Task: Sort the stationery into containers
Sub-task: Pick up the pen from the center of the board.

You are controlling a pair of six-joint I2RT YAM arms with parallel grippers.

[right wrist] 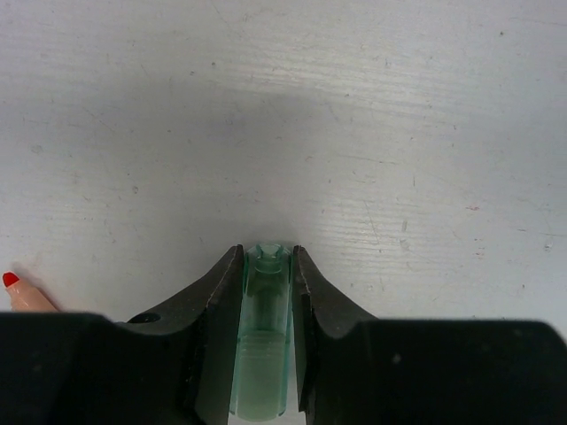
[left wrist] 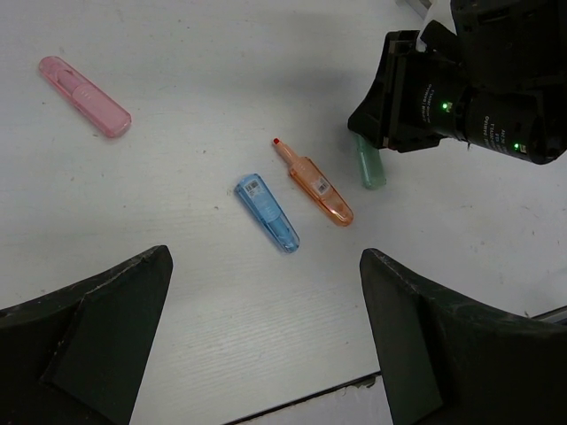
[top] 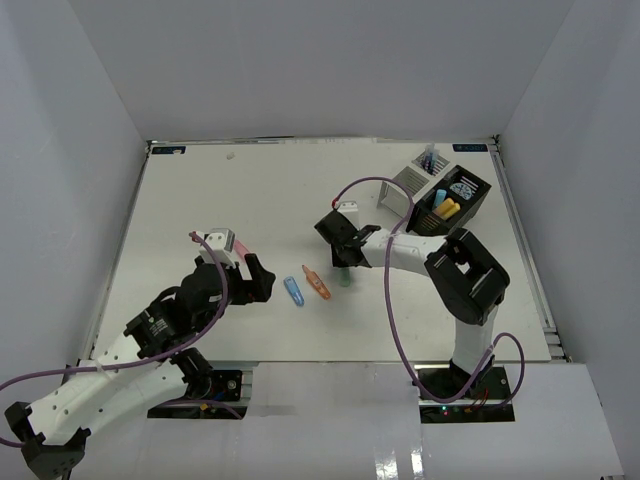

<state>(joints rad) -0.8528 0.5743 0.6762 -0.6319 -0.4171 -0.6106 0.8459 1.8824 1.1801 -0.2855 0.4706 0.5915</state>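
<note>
The right fingers (right wrist: pixel 208 310) are closed snugly on the green marker (right wrist: pixel 263 354), which sits lengthwise in the narrow gap between them with its tip poking out toward the bench (right wrist: pixel 372 115). I cannot tell whether it is lifted or resting on the surface. The left fingers (left wrist: pixel 97 328) are spread wide with nothing between them, and hover over bare bench near the loose markers.

In the overhead view, the orange marker (top: pixel 317 283) lies just beside the green one at its 9 o'clock. The blue marker (top: pixel 293 291) is next along the same way, apart from the orange. The pink marker (top: pixel 238 243) is at about 11 o'clock from the left fingers, partly hidden by that arm.

Out at 2 o'clock on the bench stand the two boxes, touching or nearly so. The black box (top: pixel 478 200) already holds a blue and a yellow marker and the tape roll (top: pixel 462 187). The white box (top: pixel 408 182) has dark pens (top: pixel 430 157) standing in it.

By my reading the job is at most half done: the green marker is in hand but not delivered, and three markers are left to collect.
</note>
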